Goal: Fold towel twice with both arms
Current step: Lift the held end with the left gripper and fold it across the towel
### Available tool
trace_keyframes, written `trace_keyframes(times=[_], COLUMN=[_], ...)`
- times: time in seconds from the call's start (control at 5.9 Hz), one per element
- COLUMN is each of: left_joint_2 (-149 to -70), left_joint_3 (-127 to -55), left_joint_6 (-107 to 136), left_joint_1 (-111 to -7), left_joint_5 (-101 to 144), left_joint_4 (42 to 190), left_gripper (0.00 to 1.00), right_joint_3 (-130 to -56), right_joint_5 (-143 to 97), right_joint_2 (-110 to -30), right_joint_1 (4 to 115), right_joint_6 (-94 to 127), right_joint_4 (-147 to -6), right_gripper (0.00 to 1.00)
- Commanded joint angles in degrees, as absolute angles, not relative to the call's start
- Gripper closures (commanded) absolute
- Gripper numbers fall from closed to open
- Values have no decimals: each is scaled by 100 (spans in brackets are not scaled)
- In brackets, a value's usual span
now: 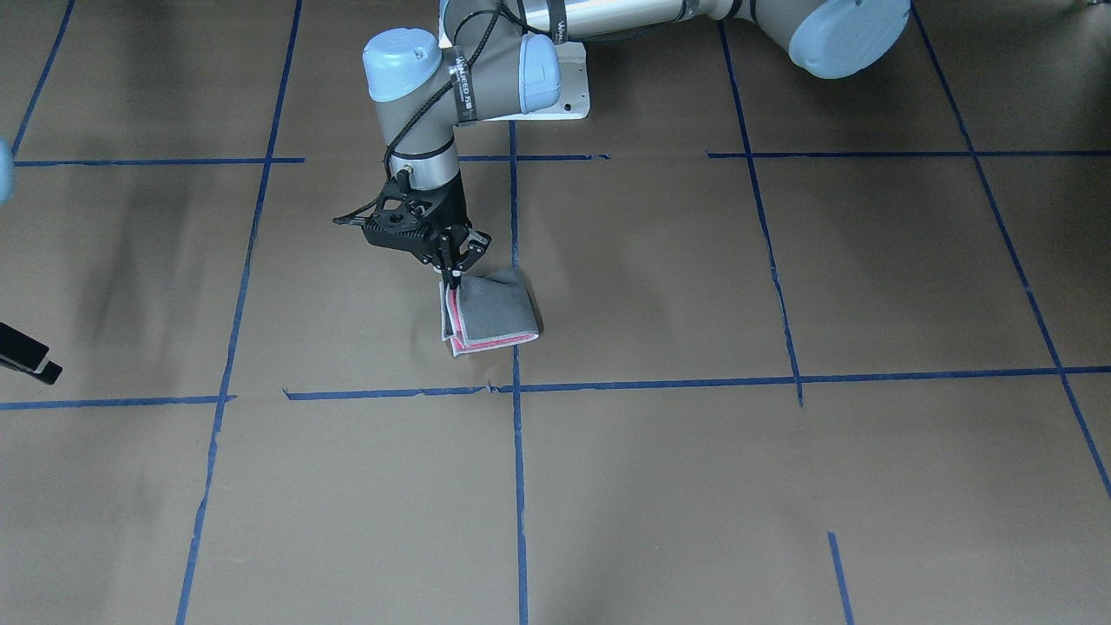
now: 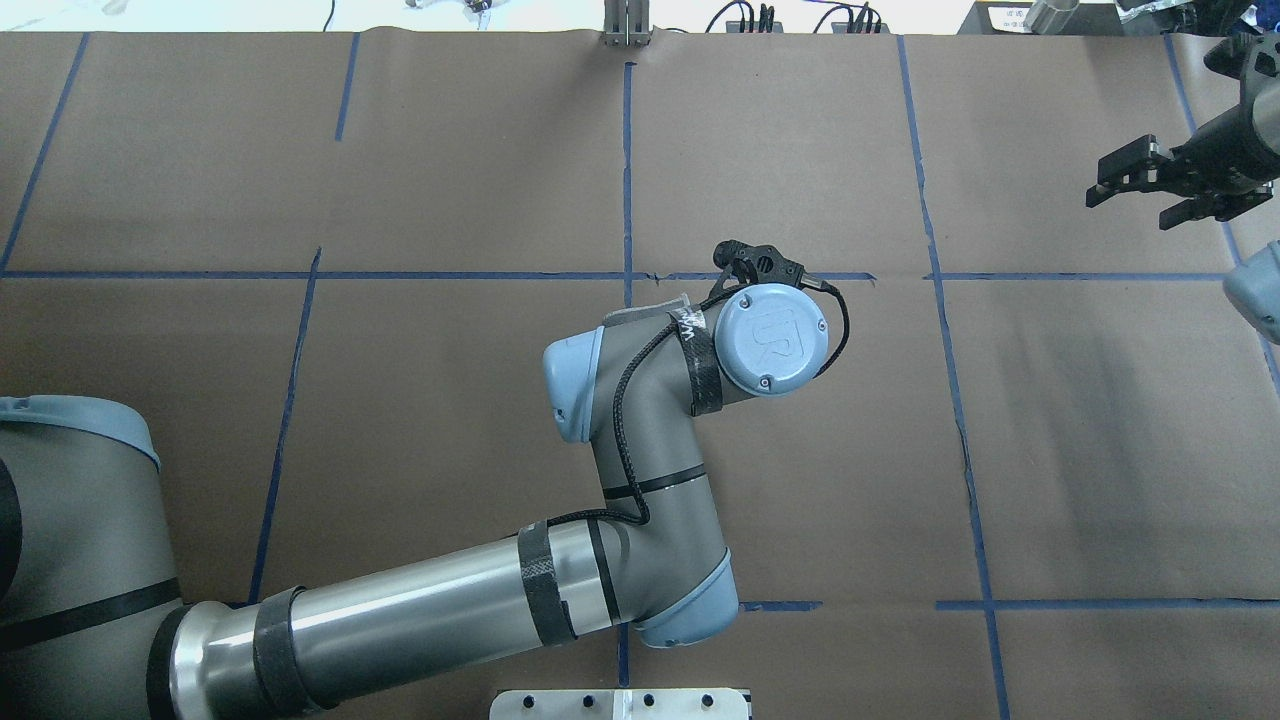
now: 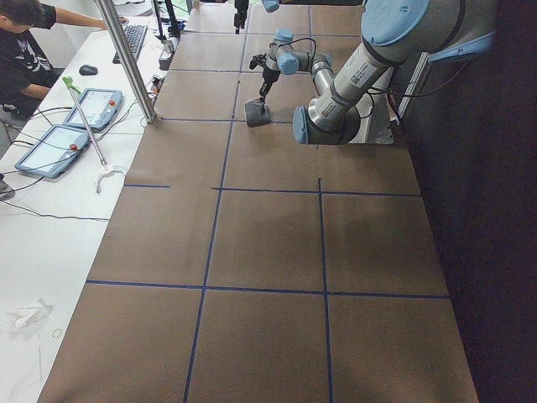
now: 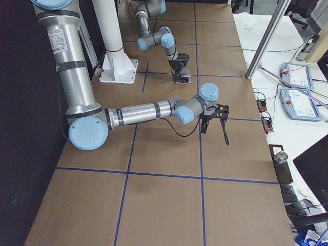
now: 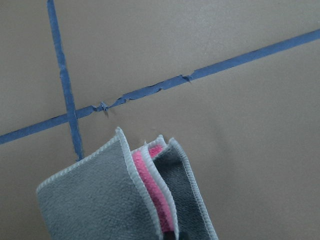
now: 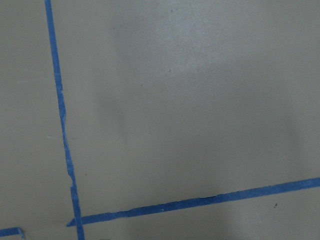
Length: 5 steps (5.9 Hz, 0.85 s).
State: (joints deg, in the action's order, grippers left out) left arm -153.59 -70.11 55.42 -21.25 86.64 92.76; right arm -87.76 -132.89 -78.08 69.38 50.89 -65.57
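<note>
Towel [image 1: 499, 312] is microfiber, folded into a small thick square. Grey faces are outside, with a pink layer and pale stitched hems showing along the stacked edges. Left hand [image 1: 452, 278] is clamped tight on that stack at one corner. The towel sits directly under its fingertips, low on the brown paper-covered table [image 1: 694, 477] with blue tape lines [image 1: 660, 382]; can't tell if it rests there. Right hand [image 2: 1135, 188] is well off to the side, fingers spread, clear of the towel.

Brown table [image 1: 781, 486], blue tape grid [image 1: 518, 486] — folded towel [image 1: 496, 312]
</note>
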Motion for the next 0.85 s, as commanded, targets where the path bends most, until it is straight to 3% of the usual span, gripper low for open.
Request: trace_keyframes(times=[0.0, 0.17, 0.51, 0.68], left_joint_2=[-15433, -15416, -15381, -15015], left_joint_3=[-6917, -6917, -7239, -7895], left_joint_6=[5319, 5326, 5335, 5326], left_joint_1=[-2031, -2030, -2144, -2310], left_joint_5=[8666, 8657, 8692, 8727], left_joint_4=[9447, 9535, 9598, 9545], left_gripper=[93, 1, 0, 0], right_joint_3=[-8771, -8771, -8771, -8771], right_joint_5=[-13289, -13289, -13289, -13280], right_joint_2=[-7813, -7813, -7813, -7805], right_joint_1=[6952, 6970, 6978, 6979], right_joint_6=[5089, 5089, 5089, 5080], right_joint_4=[-6557, -6557, -6557, -6557], right_gripper=[0, 0, 0, 0])
